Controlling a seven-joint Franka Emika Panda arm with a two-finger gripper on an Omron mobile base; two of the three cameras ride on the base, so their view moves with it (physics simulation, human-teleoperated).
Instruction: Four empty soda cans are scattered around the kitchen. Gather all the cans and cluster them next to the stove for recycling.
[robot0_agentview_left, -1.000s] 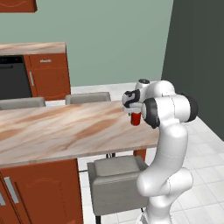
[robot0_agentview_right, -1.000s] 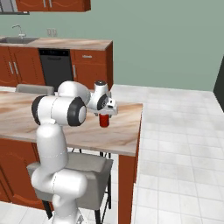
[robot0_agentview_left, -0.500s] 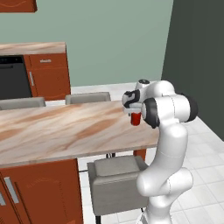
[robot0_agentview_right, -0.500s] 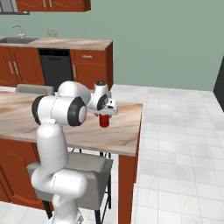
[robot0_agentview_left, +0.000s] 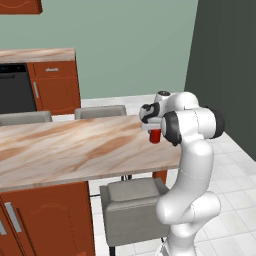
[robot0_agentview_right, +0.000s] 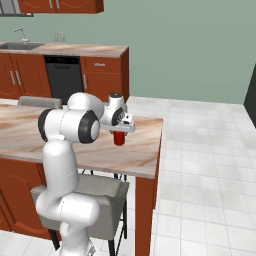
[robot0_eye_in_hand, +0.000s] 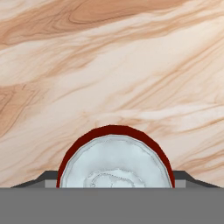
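A red soda can (robot0_agentview_left: 156, 136) with a silver top stands upright near the end of the beige marbled island counter (robot0_agentview_left: 75, 150). My gripper (robot0_agentview_left: 154, 130) hangs straight down over it, one finger on each side. In the right base view the soda can (robot0_agentview_right: 119, 138) shows below the hand, and the gripper (robot0_agentview_right: 119, 133) sits around its upper part. The hand view looks down on the can's lid (robot0_eye_in_hand: 114, 162), and the fingers (robot0_eye_in_hand: 48, 180) press against its rim on both sides. The can rests on the counter (robot0_eye_in_hand: 109, 65). The stove is out of view.
A grey stool (robot0_agentview_left: 132, 205) stands under the island beside my base, and grey chair backs (robot0_agentview_left: 100, 112) line its far side. The back counter holds a sink (robot0_agentview_right: 20, 45) to the left of a black dishwasher (robot0_agentview_right: 62, 77). White tiled floor (robot0_agentview_right: 200, 165) lies open to the right.
The fingers have drawn in against the red can's sides. The arm and the can have stayed where they were.
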